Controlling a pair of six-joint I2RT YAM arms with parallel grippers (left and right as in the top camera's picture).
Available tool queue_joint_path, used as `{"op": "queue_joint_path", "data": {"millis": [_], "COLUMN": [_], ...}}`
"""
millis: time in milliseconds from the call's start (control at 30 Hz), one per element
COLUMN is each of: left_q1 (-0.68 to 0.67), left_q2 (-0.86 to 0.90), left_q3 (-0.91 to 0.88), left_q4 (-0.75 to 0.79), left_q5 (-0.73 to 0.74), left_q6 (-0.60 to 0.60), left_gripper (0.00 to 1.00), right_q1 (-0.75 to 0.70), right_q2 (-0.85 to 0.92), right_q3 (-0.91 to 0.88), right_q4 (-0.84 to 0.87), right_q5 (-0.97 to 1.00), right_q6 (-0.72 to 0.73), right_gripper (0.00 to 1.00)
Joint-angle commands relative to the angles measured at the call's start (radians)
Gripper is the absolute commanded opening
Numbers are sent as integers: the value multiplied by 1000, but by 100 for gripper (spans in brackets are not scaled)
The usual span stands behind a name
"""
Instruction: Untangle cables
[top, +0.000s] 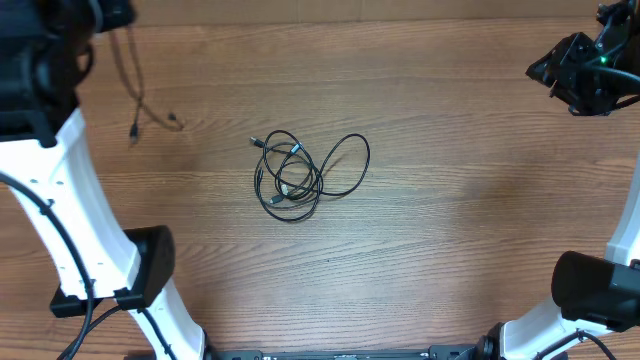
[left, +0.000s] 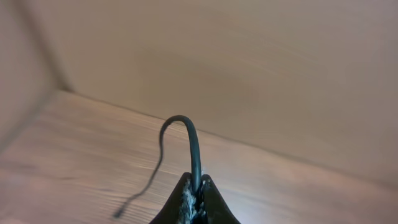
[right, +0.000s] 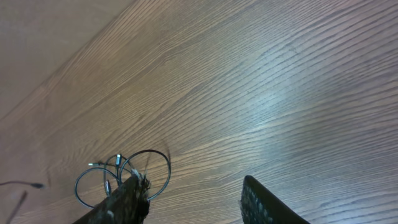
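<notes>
The left gripper (left: 194, 188) has its jaws clenched on one lifted cable (left: 194, 146), which arches over the tips and trails down toward the worktop (top: 450, 250). From overhead that cord hangs at about ten o'clock from the tangle (top: 300, 172), well apart from it. Its plug ends look to rest on or just above the wood, though the view is too coarse to be sure.

The tangle lies near the middle of the worktop, a few loops crossing one another with silver-tipped plugs at its eleven o'clock edge. The right gripper (right: 196, 200) hovers high at two o'clock from the tangle, its jaws released and empty.

The pinch is narrow and near the cord's bend, so the cable may slide out if swung. Pulling a single loop of the tangle could drag the whole knot or cinch the crossings tighter.
</notes>
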Motion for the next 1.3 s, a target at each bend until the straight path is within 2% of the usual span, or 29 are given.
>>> {"op": "queue_joint_path", "data": {"millis": [0, 133, 300, 533, 800, 900, 1067, 1167, 1233, 1267], "left_q1": [151, 314, 510, 610, 611, 612, 615, 622, 628, 629], "left_q2": [-21, -20, -20, -16, 43, 98, 152, 180, 196, 207], "left_q3": [-3, -9, -93, -229, -354, -361, -362, -367, -375, -376], "left_q4": [29, 21, 11, 23, 0, -53, -100, -114, -118, -122], "left_q5": [-50, -14, 138, 154, 0, -109, -238, -238, -220, -221], "left_q6": [-24, -40, -60, -81, -155, -289, -381, -457, -458, -457], "left_gripper": [4, 4, 4, 4, 4, 4, 4, 18, 28, 49], "right_q1": [5, 5, 5, 5, 5, 5, 5, 5, 5, 5], "right_q2": [-2, -2, -2, -2, -2, -2, -2, -2, -2, -2], "right_q3": [-5, -5, -5, -5, -5, -5, -5, -5, -5, -5], "right_q4": [2, 6, 1, -1, -2, -2, -1, -1, -1, -1], "right_q5": [-5, -5, -5, -5, -5, -5, -5, -5, -5, -5], "right_q6": [-9, -12, -16, -25, -35, -35, -35, -37, -43, -47], "right_gripper": [47, 47, 47, 47, 47, 47, 47, 47, 47, 47]}}
